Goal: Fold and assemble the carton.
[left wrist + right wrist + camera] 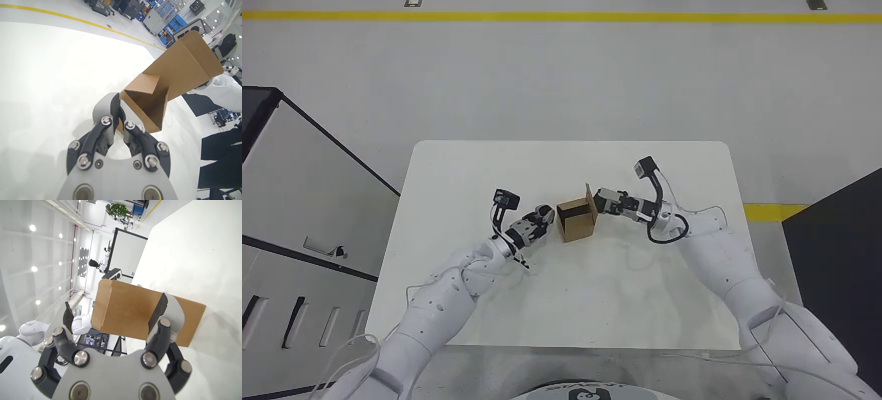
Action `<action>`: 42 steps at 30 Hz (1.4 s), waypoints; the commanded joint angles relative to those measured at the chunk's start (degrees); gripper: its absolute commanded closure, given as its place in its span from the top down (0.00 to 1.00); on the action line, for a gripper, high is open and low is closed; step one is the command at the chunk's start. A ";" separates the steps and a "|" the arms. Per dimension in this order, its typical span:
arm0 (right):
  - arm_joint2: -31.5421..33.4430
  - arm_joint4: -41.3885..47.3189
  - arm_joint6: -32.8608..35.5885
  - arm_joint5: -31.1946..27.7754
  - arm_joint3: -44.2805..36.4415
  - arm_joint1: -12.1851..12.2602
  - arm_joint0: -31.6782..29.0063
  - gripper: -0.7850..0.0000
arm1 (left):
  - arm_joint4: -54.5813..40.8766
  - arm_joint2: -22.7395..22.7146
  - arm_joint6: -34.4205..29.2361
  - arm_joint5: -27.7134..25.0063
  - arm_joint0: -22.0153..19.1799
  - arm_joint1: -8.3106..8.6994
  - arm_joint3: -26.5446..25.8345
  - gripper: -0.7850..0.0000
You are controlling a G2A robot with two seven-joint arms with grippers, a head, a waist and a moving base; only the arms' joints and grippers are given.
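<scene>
Mid-table [662, 170], plain carton [574, 222]; left end effector [118, 106] together at its corner, right end effector [115, 306] apart around flap [189, 62]

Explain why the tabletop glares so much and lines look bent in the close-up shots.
Left wrist view: overhead light washes out the white table, and the wide lens bows the yellow floor line. Right wrist view: ceiling lamps flare; a soft shadow lies beside the carton. Top view: even light, straight lines.

top: overhead, down at table [472, 180] | wrists: close, facing carton [179, 66] from opposite sides (shared)
</scene>
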 commanded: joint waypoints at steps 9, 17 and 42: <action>1.42 -2.72 -0.84 0.33 -1.85 0.75 -0.66 1.00 | -0.29 0.20 -1.15 -0.88 0.66 -0.34 -0.73 0.00; 2.66 -4.67 -1.70 1.24 -3.75 1.44 -1.56 1.00 | -0.26 1.31 -2.19 -1.99 0.36 -0.90 -0.69 0.00; 5.77 -11.47 -2.37 4.02 -8.29 3.47 -2.05 1.00 | -16.81 -3.50 -13.49 -9.50 1.72 -0.12 0.41 0.00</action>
